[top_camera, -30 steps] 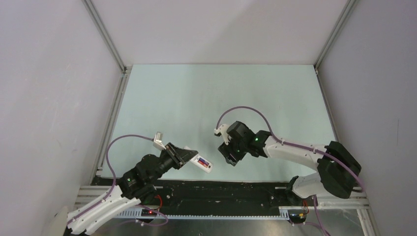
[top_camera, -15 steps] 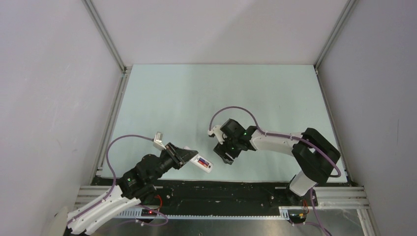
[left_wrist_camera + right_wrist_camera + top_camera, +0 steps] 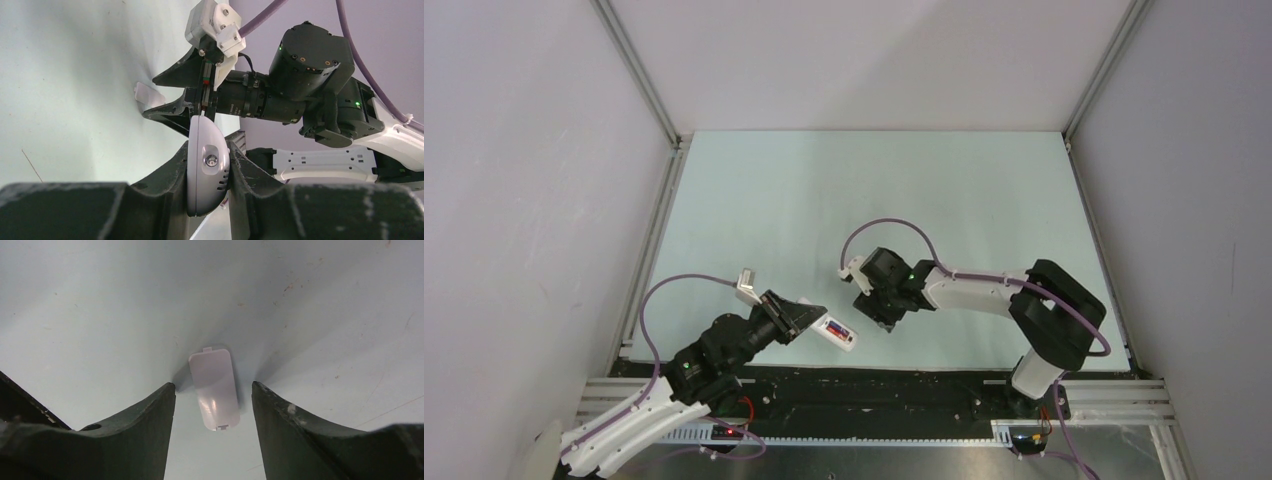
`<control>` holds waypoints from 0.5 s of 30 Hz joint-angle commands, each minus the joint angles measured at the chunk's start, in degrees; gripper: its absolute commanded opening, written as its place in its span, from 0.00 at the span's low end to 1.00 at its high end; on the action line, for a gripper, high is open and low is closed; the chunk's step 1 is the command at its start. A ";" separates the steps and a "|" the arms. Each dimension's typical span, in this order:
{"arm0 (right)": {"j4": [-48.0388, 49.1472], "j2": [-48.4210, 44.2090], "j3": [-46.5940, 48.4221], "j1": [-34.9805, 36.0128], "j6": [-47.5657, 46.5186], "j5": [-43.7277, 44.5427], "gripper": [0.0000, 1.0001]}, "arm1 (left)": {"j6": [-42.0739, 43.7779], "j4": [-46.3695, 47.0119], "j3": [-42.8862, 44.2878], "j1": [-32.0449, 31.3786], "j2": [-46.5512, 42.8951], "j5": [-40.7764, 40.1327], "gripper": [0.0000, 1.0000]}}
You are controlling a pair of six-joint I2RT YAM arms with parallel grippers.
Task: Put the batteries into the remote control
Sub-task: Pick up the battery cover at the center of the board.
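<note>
White remote control (image 3: 207, 170) (batteries (image 3: 839, 329) red, dark blue); pale mint table (image 3: 874, 180).

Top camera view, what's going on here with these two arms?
The left gripper is shut on the remote control near the front edge, and the red and blue batteries show in its open bay. The right gripper is open, with a finger on either side of the small white cover plate, which lies flat on the table. It has not closed on the plate yet.
</note>
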 commanded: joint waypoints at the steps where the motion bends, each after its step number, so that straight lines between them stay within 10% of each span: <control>1: -4.31 2.63 3.93 1.49 3.86 4.31 0.61 | -0.76 3.15 2.16 0.11 0.12 -0.62 0.00; 15: -11.97 9.23 7.07 4.27 17.28 5.94 0.51 | -0.82 3.21 1.59 0.15 -0.57 -0.34 0.00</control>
